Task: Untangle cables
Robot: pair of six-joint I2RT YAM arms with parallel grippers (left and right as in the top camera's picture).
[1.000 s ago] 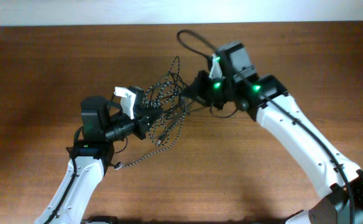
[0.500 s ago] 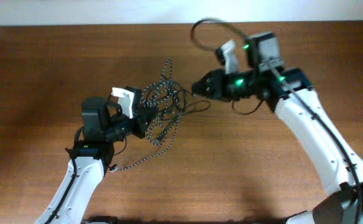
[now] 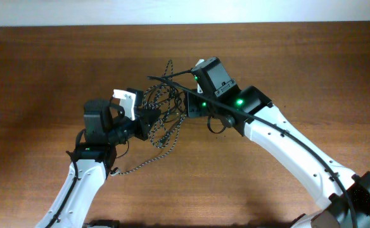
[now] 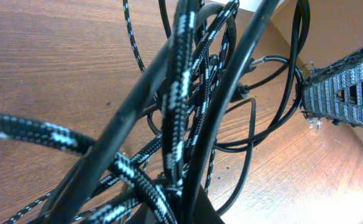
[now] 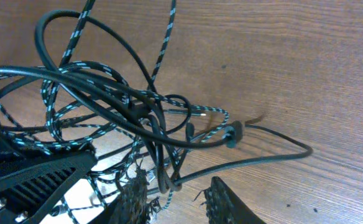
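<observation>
The cables form one knot (image 3: 164, 109) held just above the table. The braided black-and-white cable (image 5: 166, 43) loops through the plain black cable (image 5: 275, 155), whose free end hangs in the knot. A braided tail (image 3: 137, 164) trails toward the left arm. My left gripper (image 3: 151, 120) is shut on several strands at the knot's left side; in the left wrist view braided (image 4: 178, 93) and black (image 4: 231, 106) strands converge at its tips (image 4: 181, 214). My right gripper (image 3: 186, 104) is at the knot's right edge, open (image 5: 175, 199), with a black loop hanging between its fingers (image 5: 225, 202).
The brown wooden table (image 3: 58, 69) reaches a pale wall strip at the far edge (image 3: 77, 12). The right arm's own thicker black cable (image 3: 218, 123) loops beside its wrist. The left gripper's finger (image 5: 38, 177) shows at the right wrist view's lower left.
The right gripper swung out to the upper right, then came back left to the knot; its jaws now stand apart. The left arm kept still, holding the knot.
</observation>
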